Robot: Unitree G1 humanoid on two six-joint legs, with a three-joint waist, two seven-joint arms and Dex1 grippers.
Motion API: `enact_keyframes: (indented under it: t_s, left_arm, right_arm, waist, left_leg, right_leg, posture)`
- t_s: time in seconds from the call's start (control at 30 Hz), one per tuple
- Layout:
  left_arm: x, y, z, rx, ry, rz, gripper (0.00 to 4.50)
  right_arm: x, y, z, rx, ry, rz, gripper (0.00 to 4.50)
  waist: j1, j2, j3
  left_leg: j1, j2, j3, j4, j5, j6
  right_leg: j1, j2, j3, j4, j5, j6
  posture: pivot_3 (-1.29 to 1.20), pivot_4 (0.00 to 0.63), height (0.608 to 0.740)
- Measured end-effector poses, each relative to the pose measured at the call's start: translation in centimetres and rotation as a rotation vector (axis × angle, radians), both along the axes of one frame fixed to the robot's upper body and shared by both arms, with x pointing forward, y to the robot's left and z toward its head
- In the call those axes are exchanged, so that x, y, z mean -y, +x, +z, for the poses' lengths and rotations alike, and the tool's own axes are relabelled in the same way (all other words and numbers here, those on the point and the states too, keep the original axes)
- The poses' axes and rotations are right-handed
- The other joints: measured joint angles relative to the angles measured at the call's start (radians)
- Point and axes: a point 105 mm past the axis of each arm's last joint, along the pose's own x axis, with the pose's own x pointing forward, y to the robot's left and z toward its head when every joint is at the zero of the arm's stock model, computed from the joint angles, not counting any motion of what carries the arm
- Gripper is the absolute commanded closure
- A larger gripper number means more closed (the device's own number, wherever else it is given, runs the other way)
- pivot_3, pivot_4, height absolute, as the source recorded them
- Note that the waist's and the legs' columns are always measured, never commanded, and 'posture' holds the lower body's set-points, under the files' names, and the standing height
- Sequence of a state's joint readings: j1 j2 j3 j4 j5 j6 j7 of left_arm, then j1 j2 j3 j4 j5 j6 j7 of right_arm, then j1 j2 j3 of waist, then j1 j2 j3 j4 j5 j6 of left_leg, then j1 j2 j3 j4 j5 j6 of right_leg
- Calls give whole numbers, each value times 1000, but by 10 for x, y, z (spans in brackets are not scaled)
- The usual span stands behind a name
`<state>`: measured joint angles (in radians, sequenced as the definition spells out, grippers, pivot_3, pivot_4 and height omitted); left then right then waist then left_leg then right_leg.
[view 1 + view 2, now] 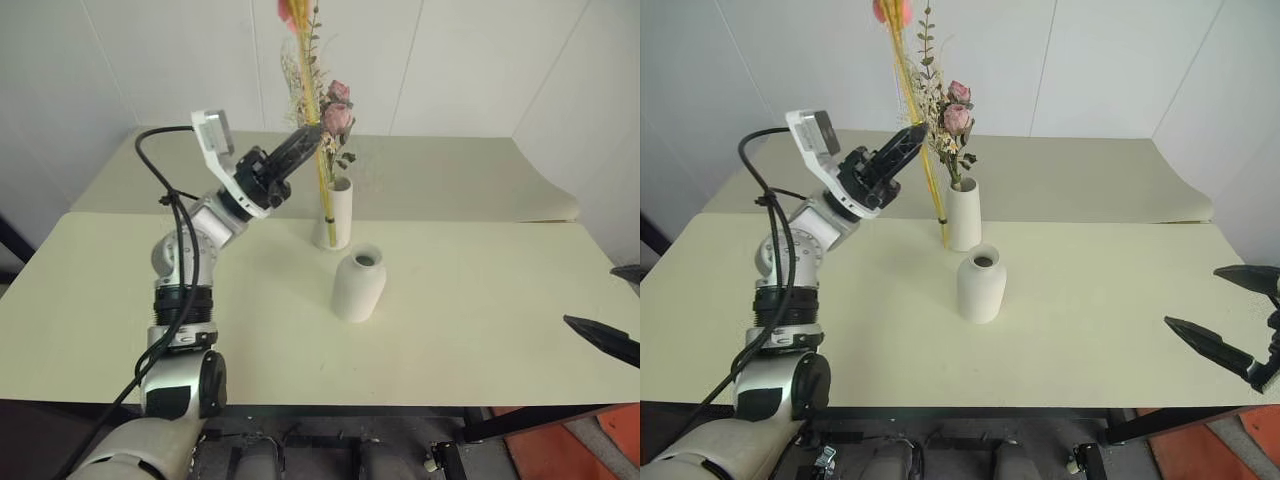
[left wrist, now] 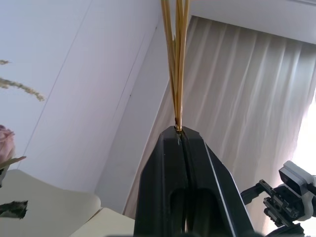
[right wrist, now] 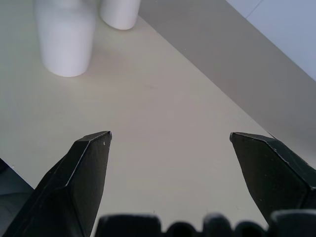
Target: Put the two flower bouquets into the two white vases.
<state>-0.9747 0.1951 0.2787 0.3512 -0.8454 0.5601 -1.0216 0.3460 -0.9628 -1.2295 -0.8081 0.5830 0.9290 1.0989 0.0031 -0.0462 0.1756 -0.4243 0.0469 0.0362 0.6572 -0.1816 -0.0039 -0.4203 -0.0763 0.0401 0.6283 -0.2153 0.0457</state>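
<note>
My left gripper is shut on the yellow stems of the slim bouquet, which stands nearly upright. Its red-pink blooms reach the top of the view, and its lower end hangs just left of the taller white vase, near the table. That vase holds the bushier bouquet of pink roses. The shorter rounded vase stands in front of it with nothing in its neck. In the left wrist view the stems rise from between the closed fingers. My right gripper is open over the table's right edge, far from both vases.
Both vases stand on a cream table. A grey sheet covers the back of the table, against white walls. The front edge of the table lies close to me.
</note>
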Motion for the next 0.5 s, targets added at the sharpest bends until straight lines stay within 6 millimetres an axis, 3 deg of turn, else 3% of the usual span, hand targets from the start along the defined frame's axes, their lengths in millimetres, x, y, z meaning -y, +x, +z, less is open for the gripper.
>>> enact_keyframes:
  t_s: [0.17, 0.5]
  left_arm:
    - [11, 4, 8, 21, -20, -41, 4492]
    - [36, -3, -14, 64, 81, -113, 4492]
  right_arm:
    - [-1, -8, 0, 13, -10, -30, 0]
    - [-3, -11, -1, 16, -8, -50, 0]
  waist:
    - [-1, 0, 0]
    - [-2, 0, 0]
  left_leg:
    - [0, 0, 0, 1, 0, 0]
    - [0, 0, 0, 0, 0, 0]
  right_leg:
    - [1, 0, 0, 0, 0, 0]
    - [0, 0, 0, -1, -1, -1]
  posture:
    - [0, 150, 740]
    - [0, 150, 740]
